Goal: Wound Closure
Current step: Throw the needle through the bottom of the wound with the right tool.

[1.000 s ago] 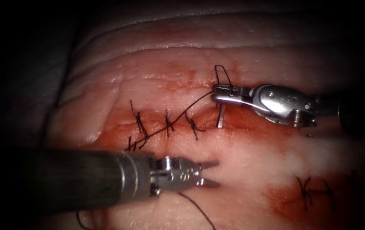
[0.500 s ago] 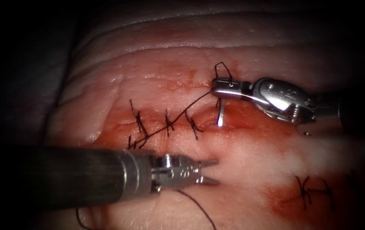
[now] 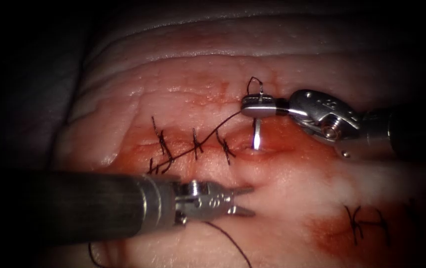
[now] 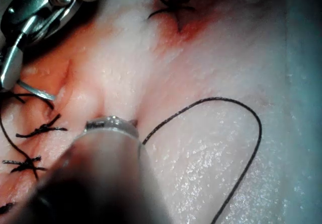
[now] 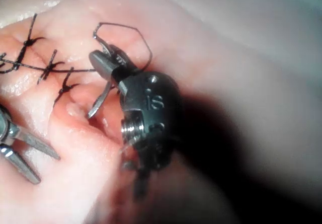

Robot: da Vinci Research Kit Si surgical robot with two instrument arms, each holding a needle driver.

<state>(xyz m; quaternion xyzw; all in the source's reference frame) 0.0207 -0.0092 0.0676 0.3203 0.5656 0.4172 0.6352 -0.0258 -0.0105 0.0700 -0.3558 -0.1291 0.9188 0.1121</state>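
Note:
My right tool (image 3: pixel 248 106) is shut on the curved needle (image 3: pixel 256 133) near its tail end. The needle hangs down from the jaws. Its bright tip sits at the open right end of the cut (image 3: pixel 267 148); I cannot tell whether it is in the tissue. Dark thread (image 3: pixel 220 126) runs from these jaws down-left across three stitches (image 3: pixel 196 144), and a small loop (image 3: pixel 254 82) stands above the jaws. My left tool (image 3: pixel 252 201) is open and holds nothing, below the cut. In the right wrist view the right tool (image 5: pixel 106 63) grips the needle (image 5: pixel 99 99).
More stitches (image 3: pixel 357 223) lie at the lower right on a patch of red fluid. A slack length of thread (image 3: pixel 230 242) trails below the left tool and curves over pale tissue (image 4: pixel 241 114). The left tool's open jaws (image 5: pixel 30 153) sit close to the needle tip.
The right tool has rolled its wrist and shifted a little left and up. The needle has swung more upright over the cut. The left tool has stayed put, open.

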